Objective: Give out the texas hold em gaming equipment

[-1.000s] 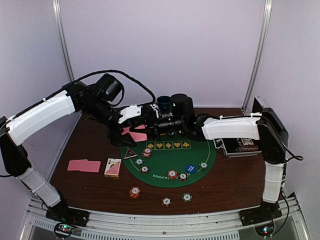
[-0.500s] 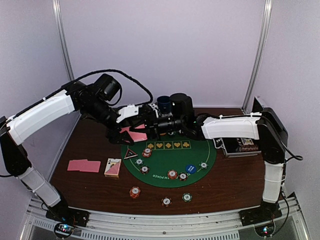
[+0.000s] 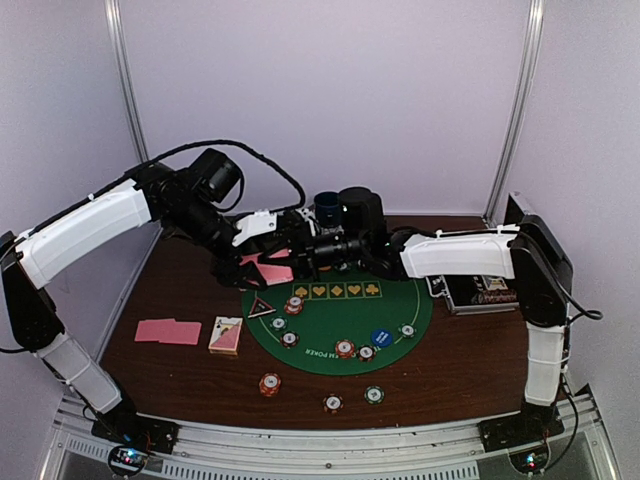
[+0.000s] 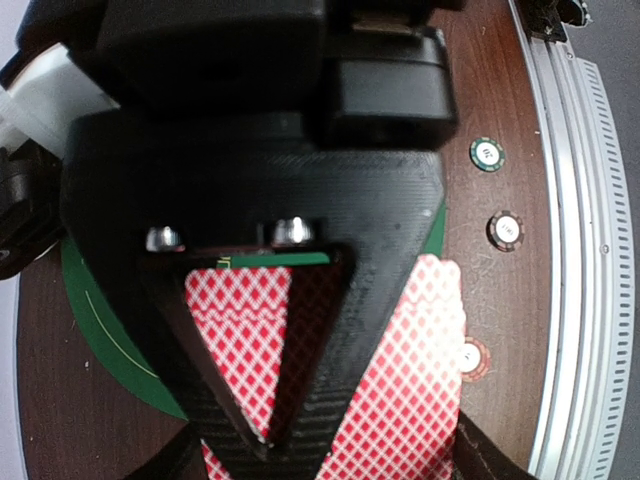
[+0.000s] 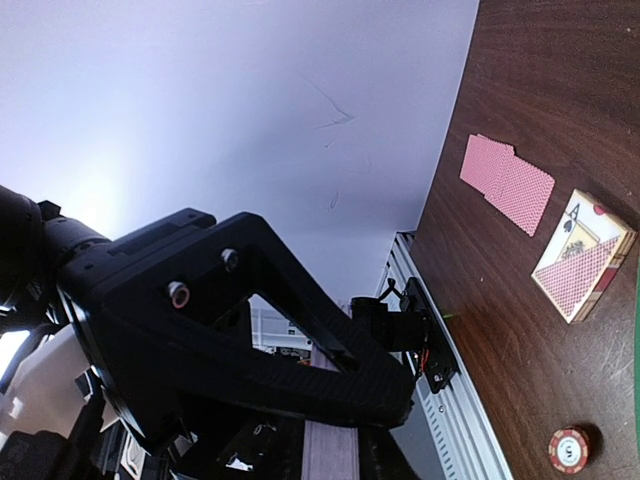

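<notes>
Two grippers meet in the air over the far left rim of the round green felt mat (image 3: 330, 322), just near of the dark blue cup (image 3: 328, 206). Left gripper (image 4: 265, 445): fingertips standing well apart, with a small fan of pink-backed playing cards (image 4: 400, 400) seemingly held between them. Right gripper (image 5: 330, 445): fingers closed on a thin pale slab seen edge-on in its wrist view, consistent with that same fan, which hangs clear of the table (image 3: 470, 360). Loose pair of pink cards (image 3: 168, 331): overlapping, backs up, flat on the bare wood at near left, well apart from the mat. Card pack (image 3: 226, 335): just right of the pair, an ace printed on top, a pink-backed flap across its corner. Black-red triangle marker (image 3: 261, 307): at the mat's left rim. Chip stack (image 3: 294, 303), red and orange: just right of the triangle, on the felt. Red chip (image 3: 345, 348) and blue marker disc (image 3: 380, 338): near part of the mat, close together, with smaller pale-centred chips around them. Orange chip (image 3: 270, 383), white-centred chip (image 3: 333, 403), green chip (image 3: 374, 394): in a loose row on the wood near of the mat. Black box (image 3: 480, 290): right of the mat, under the right arm.
</notes>
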Available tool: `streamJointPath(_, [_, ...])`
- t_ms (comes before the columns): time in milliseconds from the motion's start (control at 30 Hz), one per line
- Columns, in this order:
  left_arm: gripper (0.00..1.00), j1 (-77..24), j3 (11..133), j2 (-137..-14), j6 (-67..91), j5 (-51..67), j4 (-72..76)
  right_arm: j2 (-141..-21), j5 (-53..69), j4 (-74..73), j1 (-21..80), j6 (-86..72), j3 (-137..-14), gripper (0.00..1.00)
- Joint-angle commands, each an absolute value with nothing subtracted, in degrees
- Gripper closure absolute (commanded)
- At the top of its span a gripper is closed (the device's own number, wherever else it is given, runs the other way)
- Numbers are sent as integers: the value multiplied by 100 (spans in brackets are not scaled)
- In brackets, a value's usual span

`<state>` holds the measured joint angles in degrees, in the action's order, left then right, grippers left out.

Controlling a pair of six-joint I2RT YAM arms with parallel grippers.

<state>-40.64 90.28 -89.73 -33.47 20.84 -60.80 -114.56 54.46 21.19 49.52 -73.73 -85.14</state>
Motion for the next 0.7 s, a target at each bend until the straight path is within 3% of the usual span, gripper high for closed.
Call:
streamJointPath(0, [57, -4069, 9080, -9035, -3523, 2332, -6020, -11515, 5560, 2275, 4914, -7329, -8698, 75])
streamJointPath(100, [59, -4069, 9038, -9029, -3553, 2346, -6023, -11494, 5584, 2467, 4910, -7448, -8655, 67])
streamJointPath(300, [62, -4048, 9011, -9018, -3550, 2360, -6038, -11356, 5660, 2482, 4913, -7453, -8416, 62])
streamJointPath(667, [70, -3886, 9108, -9050, -3445, 2613, -6245, -11276, 5682, 1903, 4916, -7083, -8356, 61])
